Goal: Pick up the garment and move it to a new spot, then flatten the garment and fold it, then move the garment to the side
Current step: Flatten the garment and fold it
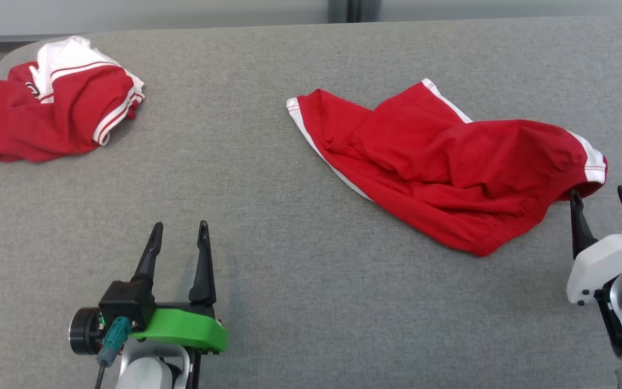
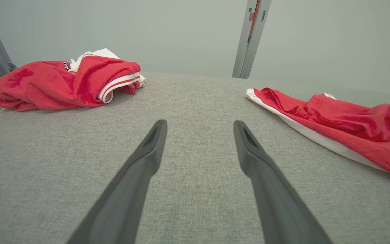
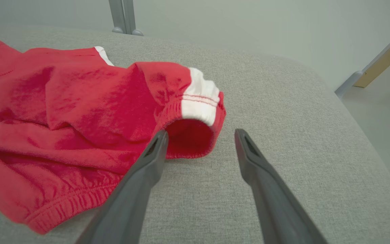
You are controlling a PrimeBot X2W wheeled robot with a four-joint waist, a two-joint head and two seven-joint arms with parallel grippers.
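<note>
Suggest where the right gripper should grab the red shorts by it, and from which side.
Probably the white-banded hem opening at the end of the red shorts beside the right gripper. That hem stands puffed off the table, gaping toward the open gripper, so come in low from the near right, with one finger entering the opening.

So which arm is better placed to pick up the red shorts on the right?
Right. The right tool is open at the white-banded end of the shorts, beside the hem opening. The left tool is open over bare table, well apart from them.
</note>
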